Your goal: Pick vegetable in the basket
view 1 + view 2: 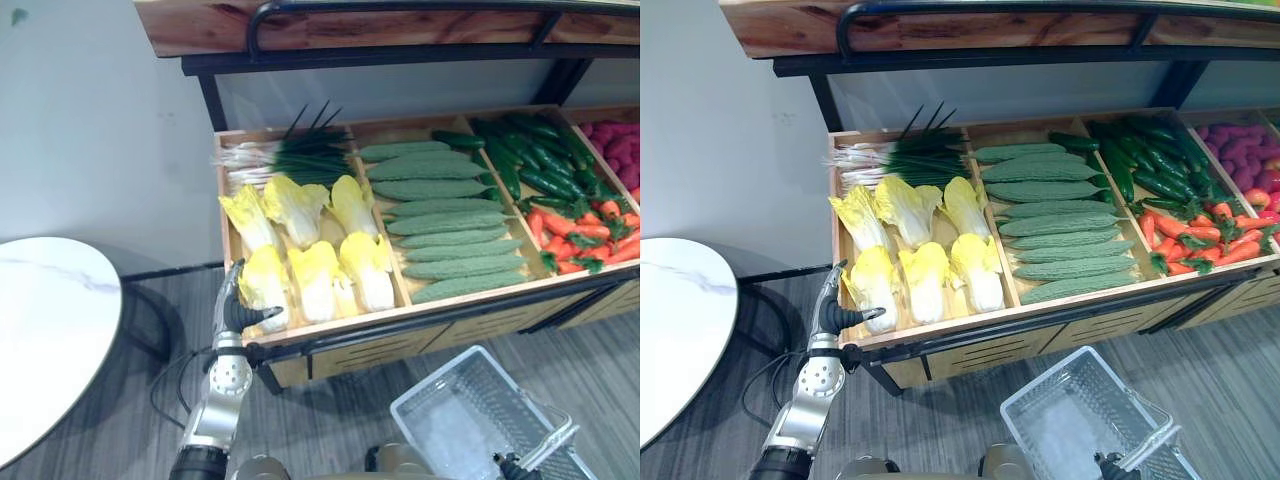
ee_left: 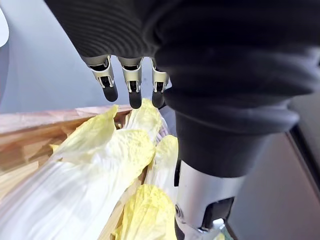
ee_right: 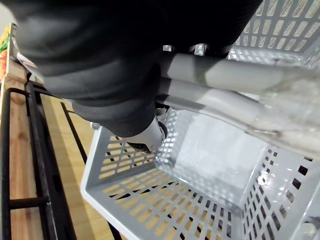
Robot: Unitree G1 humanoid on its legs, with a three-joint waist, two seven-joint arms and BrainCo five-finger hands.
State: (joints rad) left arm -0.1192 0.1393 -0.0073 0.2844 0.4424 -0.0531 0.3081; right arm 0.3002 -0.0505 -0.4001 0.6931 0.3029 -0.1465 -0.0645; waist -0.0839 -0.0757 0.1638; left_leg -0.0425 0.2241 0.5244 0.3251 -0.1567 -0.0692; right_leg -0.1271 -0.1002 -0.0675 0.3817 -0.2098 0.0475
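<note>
We are reaching, not yet grasping

Our left hand (image 1: 236,308), fingers straight and spread, is at the pale yellow leafy cabbage (image 1: 264,283) in the wooden crate's (image 1: 340,325) front corner; next we should close on it. Our right hand (image 3: 100,60) clasps the grey plastic basket's (image 3: 150,210) handle (image 3: 235,75).

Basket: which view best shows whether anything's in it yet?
Right wrist view: it looks straight into the grey basket, where no vegetable lies, with the right hand curled round its handle. The eye views show the basket at the lower edge, partly cut off, also empty.
</note>
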